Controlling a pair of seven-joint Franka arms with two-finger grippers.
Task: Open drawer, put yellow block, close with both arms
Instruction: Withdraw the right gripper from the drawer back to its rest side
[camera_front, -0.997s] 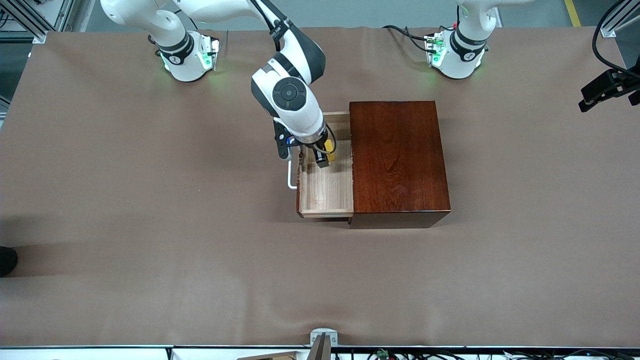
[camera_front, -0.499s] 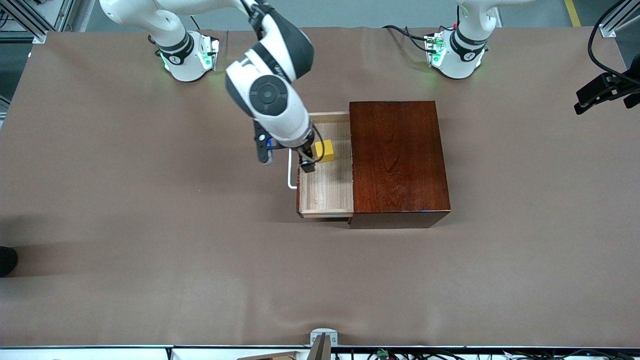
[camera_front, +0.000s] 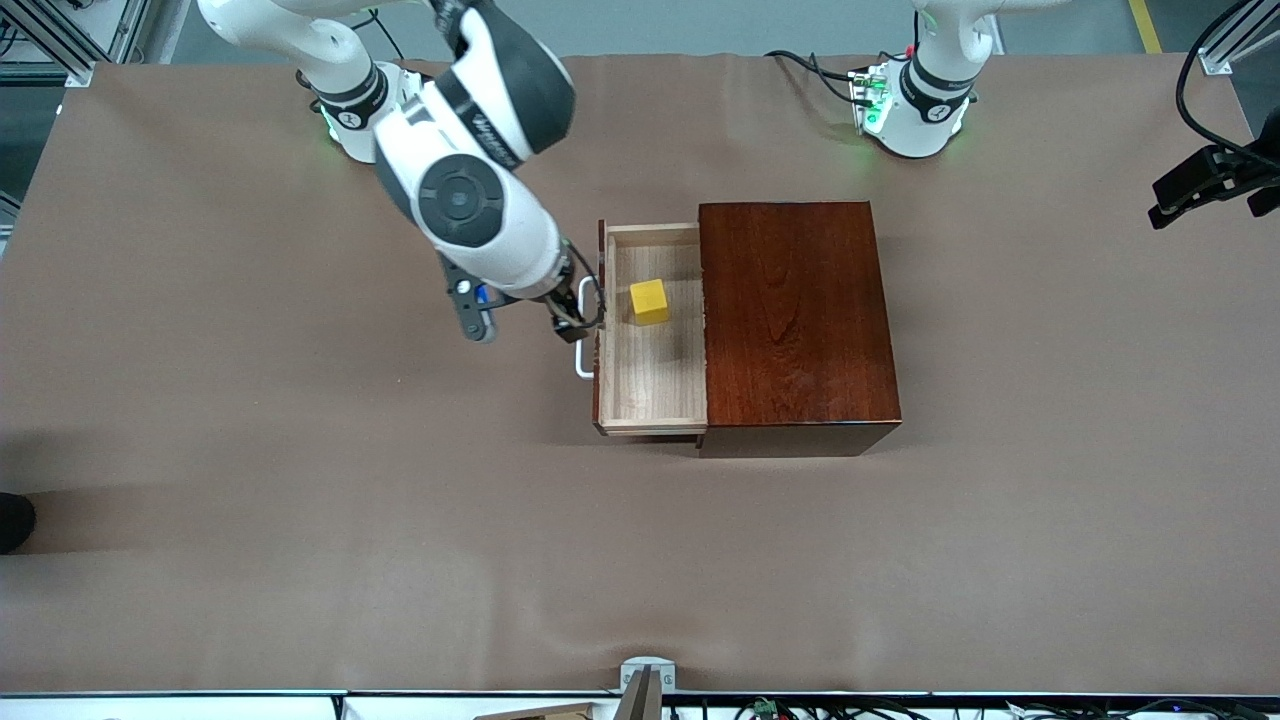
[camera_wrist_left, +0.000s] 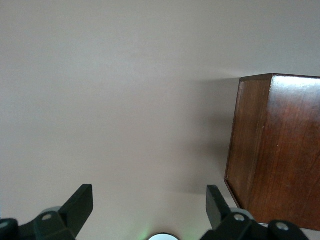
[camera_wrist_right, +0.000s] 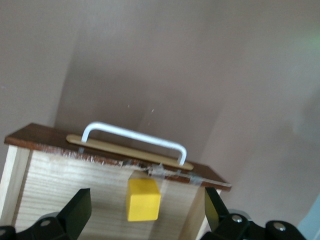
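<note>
1. Drawer (camera_front: 652, 385) stands pulled out of the dark wooden box (camera_front: 795, 315) toward the right arm's end of the table, and the yellow block (camera_front: 649, 301) lies loose on its pale floor, in the half farther from the front camera, touching no wall.

2. Its white handle (camera_front: 581, 345) sits on the drawer's front face, and the long axis of the bar runs along that face, from nearer the front camera to farther from it. To close the drawer, I judge, one must push across this axis, straight toward the box.

3. The right gripper (camera_front: 572, 325) hangs just over the handle and the front edge of the drawer. In the right wrist view its fingers (camera_wrist_right: 75, 210) are spread wide and hold nothing; handle (camera_wrist_right: 134, 138) and block (camera_wrist_right: 143, 200) show between them. So the drawer's front lies directly under these jaws – this arm is by far the nearer one for the push.

4. The left gripper (camera_wrist_left: 150, 212) waits up and away at the left arm's end of the table, well apart from the drawer. Its fingers (camera_wrist_left: 77, 207) are also wide open and empty, and its wrist view shows only a corner of the box (camera_wrist_left: 275, 150) and bare table cover (camera_front: 300, 500).

5. The block is already inside, so what remains is the closing – and the left arm is not yet near enough to take part in it.
</note>
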